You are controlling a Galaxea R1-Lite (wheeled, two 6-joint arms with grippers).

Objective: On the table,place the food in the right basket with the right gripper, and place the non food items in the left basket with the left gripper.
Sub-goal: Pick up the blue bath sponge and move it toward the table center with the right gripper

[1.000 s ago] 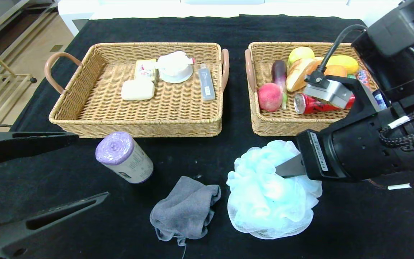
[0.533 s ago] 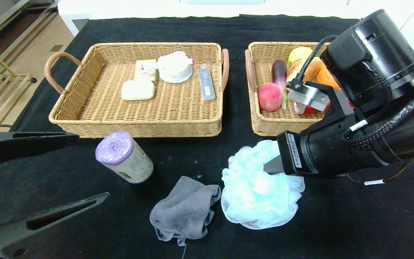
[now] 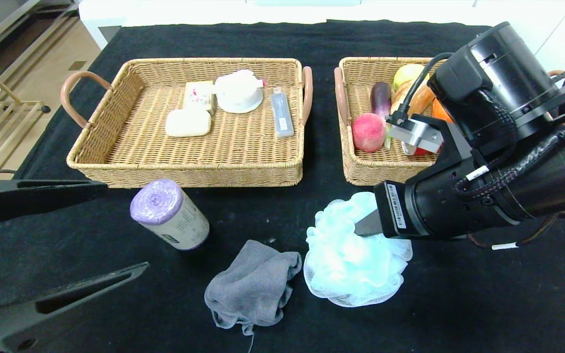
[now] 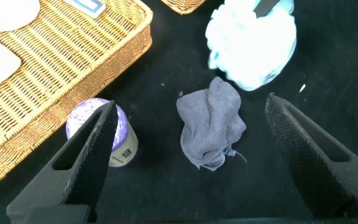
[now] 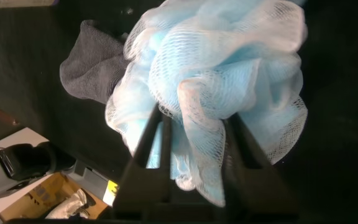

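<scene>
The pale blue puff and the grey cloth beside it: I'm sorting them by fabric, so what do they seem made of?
The pale blue puff looks like gathered nylon-type netting: the right wrist view shows an open mesh weave in ruffled, slightly translucent folds. The right hand has a fold of it between its fingers. The grey cloth looks like soft, matte microfibre or terry, crumpled in limp folds; which one is unclear.

A staged test room: black-draped table [image 3: 272,39] holding two baskets [image 3: 115,162] (sorting props), wooden floor [image 3: 47,63] far left.
</scene>
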